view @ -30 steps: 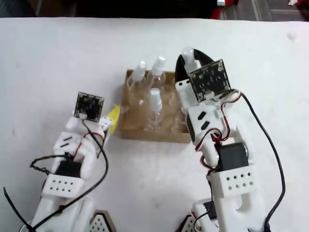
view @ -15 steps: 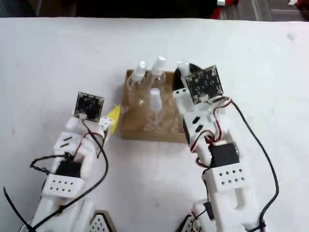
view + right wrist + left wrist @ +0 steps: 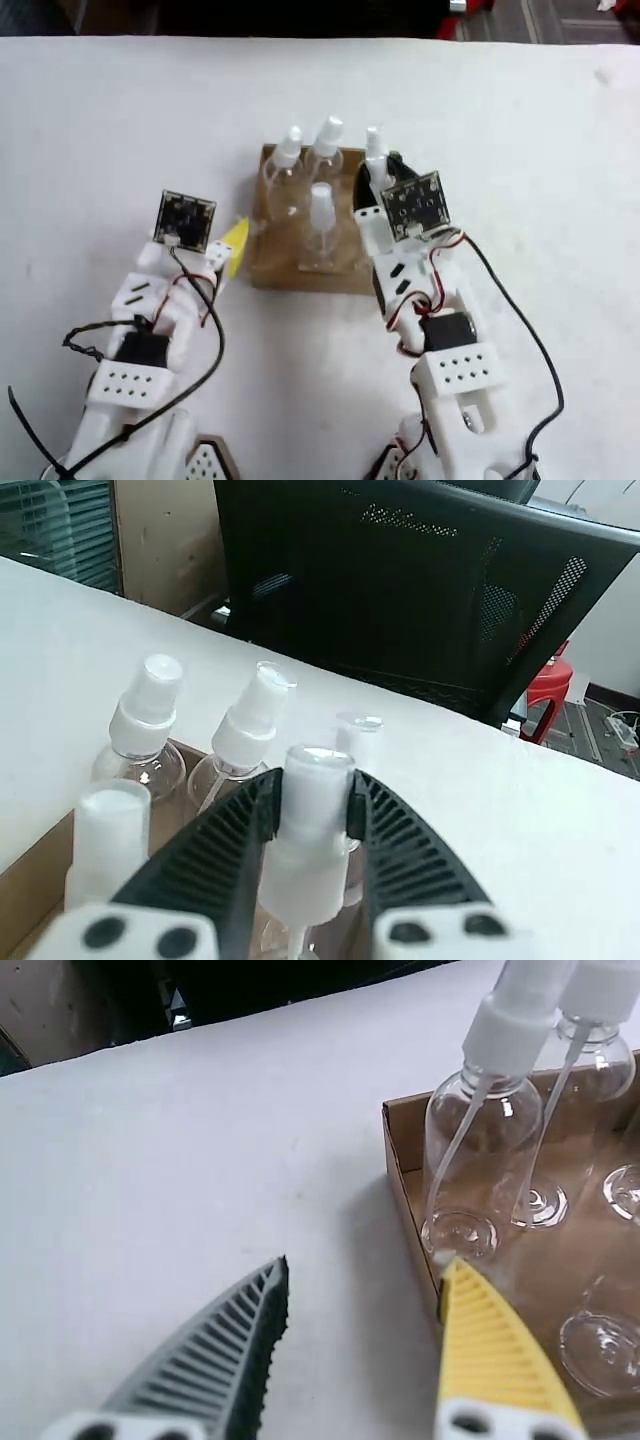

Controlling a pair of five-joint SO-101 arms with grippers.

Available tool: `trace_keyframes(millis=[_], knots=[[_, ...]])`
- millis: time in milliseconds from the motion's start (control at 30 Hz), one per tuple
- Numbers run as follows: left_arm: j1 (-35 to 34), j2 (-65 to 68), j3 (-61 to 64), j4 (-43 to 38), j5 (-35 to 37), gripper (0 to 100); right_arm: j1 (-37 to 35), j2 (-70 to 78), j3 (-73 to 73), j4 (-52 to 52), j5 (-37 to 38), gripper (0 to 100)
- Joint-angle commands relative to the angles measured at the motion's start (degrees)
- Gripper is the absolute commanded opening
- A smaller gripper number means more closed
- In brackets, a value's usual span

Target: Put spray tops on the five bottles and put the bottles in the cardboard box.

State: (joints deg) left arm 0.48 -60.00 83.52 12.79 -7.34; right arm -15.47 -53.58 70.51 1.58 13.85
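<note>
While the left gripper (image 3: pixel 365 1275) rests spread apart on the white surface (image 3: pixel 120 120), yellow finger (image 3: pixel 490 1350) just beside the cardboard box (image 3: pixel 300 277) corner, capped bottles (image 3: pixel 320 225) standing inside, right gripper (image 3: pixel 312 800) clamped on another bottle's spray top (image 3: pixel 318 765), over the box's right side.

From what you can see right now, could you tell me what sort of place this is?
Probably an office or lab workbench: a white table, a black mesh office chair behind it, and a cardboard box holding spray bottles.
</note>
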Motion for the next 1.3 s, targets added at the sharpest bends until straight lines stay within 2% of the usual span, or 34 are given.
trace_keyframes(millis=[0,300,733,1000,1267], knots=[[0.22,-1.45,-0.44,-1.23,-0.62,23,0.13,0.13,1.32,-2.42,-0.62,1.5],[0.22,-1.45,-0.44,-1.32,-0.62,23,0.13,-0.84,3.87,-2.86,-0.62,1.5],[0.22,-1.45,-0.44,-1.23,-0.62,23,0.13,-22.64,17.14,-2.86,-0.62,1.5],[0.22,-1.45,-0.44,-1.23,-0.62,23,0.22,-24.75,19.34,-2.59,-0.62,1.5],[0.31,-1.45,-0.44,-1.23,-0.62,23,0.22,-22.73,19.43,-2.51,-0.7,14.5]])
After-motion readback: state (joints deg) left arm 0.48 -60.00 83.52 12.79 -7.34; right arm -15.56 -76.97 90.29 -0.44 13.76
